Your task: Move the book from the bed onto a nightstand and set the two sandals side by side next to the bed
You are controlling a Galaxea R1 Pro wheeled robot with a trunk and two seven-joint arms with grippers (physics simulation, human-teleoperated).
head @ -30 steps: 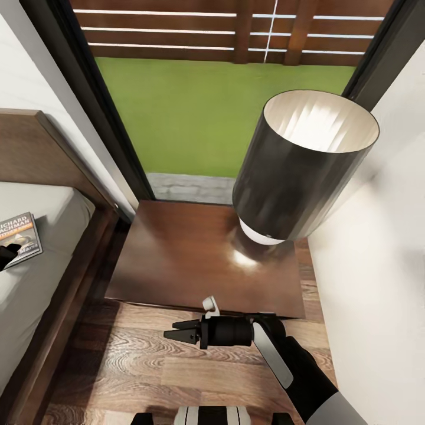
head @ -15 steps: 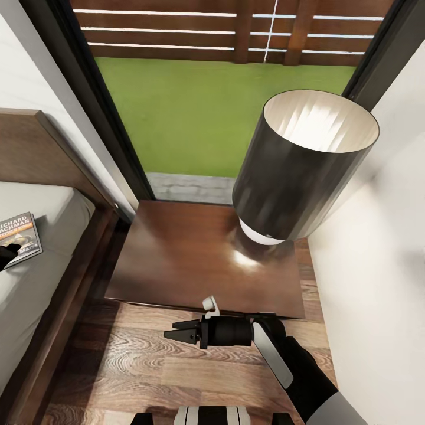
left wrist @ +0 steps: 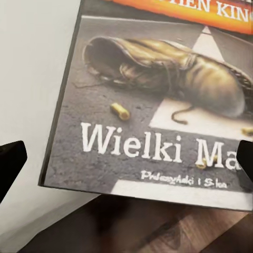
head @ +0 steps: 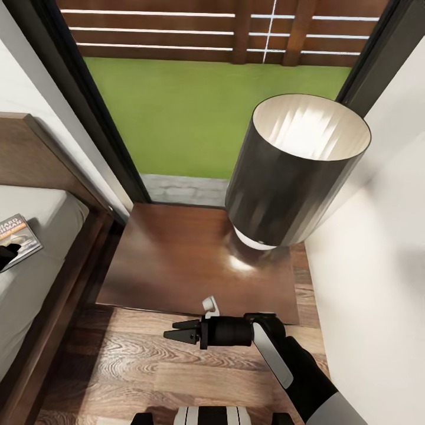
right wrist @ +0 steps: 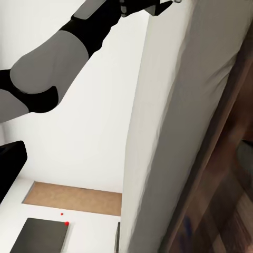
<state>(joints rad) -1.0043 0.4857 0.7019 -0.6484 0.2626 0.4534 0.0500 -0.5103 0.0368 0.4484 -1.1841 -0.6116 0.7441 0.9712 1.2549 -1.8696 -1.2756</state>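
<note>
The head camera is shifting, sliding nightstand (head: 195,260) and lamp (head: 295,171) leftward in view. The book (head: 16,235) is lying on the bed (head: 35,277), between the left gripper (left wrist: 126,158)'s spread jaws. The right gripper (head: 177,332) is hanging apart, open.

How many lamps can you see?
1. The lamp stands on the nightstand, at its far corner by the white wall. More lamps could be elsewhere in the room, outside these pictures.

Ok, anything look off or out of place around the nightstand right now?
Nothing stands out. The lamp stands upright on the nightstand, nothing spilled. The book lies flat on the bed.
</note>
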